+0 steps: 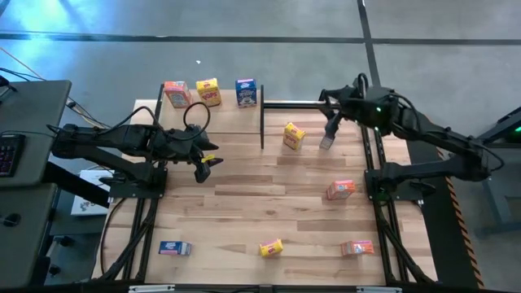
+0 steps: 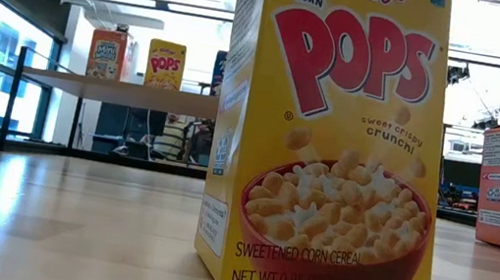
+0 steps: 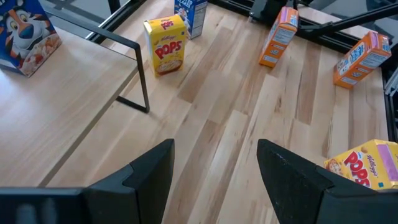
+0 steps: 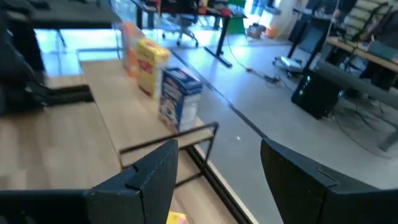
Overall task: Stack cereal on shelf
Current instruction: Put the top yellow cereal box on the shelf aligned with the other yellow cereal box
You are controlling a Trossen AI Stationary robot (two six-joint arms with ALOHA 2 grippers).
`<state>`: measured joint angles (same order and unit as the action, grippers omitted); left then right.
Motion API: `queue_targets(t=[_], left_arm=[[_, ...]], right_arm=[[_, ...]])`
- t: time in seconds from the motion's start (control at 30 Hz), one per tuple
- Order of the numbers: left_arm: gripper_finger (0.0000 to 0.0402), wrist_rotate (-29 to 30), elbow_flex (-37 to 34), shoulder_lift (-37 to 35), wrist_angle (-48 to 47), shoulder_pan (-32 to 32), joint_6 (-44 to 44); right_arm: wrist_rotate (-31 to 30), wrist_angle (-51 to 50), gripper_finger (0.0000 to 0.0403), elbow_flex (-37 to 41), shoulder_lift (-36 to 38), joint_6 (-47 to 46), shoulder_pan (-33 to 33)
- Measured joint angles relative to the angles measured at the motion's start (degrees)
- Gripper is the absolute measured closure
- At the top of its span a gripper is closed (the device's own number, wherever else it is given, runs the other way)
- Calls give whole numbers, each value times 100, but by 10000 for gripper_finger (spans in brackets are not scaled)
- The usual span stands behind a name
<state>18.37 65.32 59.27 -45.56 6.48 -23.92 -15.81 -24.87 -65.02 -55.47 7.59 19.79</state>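
Observation:
The shelf (image 1: pixel 220 134) stands at the table's far left. An orange-red box (image 1: pixel 175 93), a yellow box (image 1: pixel 208 92) and a blue box (image 1: pixel 246 92) stand upright in a row along its far edge. My left gripper (image 1: pixel 203 167) hovers open off the shelf's near edge, with nothing between its fingers (image 3: pixel 214 180). My right gripper (image 1: pixel 328 134) hangs open above the table right of the shelf, beside an upright yellow box (image 1: pixel 294 136), and is empty too (image 4: pixel 217 180). Another blue box (image 3: pixel 189 15) stands just right of that yellow box (image 3: pixel 165 45).
Loose boxes sit on the table: an orange-red one (image 1: pixel 340 190) at mid right, and along the near edge a blue one (image 1: pixel 174 248), a yellow one (image 1: pixel 271 248) and an orange-red one (image 1: pixel 357 247). Thin black posts (image 1: pixel 262 126) frame the shelf's right end. Bare wood lies mid-table.

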Motion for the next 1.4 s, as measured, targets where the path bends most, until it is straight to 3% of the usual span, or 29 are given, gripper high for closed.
queue_targets(t=[0.27, 0.5, 0.67, 1.4], left_arm=[[181, 0, 0, 0, 0, 0, 2], [181, 0, 0, 0, 0, -2, 4], [181, 0, 0, 0, -2, -2, 4], [181, 0, 0, -2, -2, -2, 6]], right_arm=[[209, -170, 180, -134, -510, -39, 471], [300, -379, 180, -141, -764, -614, 739], [919, -639, 180, -141, -1041, -1187, 910], [1340, -1195, 180, -141, -2401, -1664, 944]])
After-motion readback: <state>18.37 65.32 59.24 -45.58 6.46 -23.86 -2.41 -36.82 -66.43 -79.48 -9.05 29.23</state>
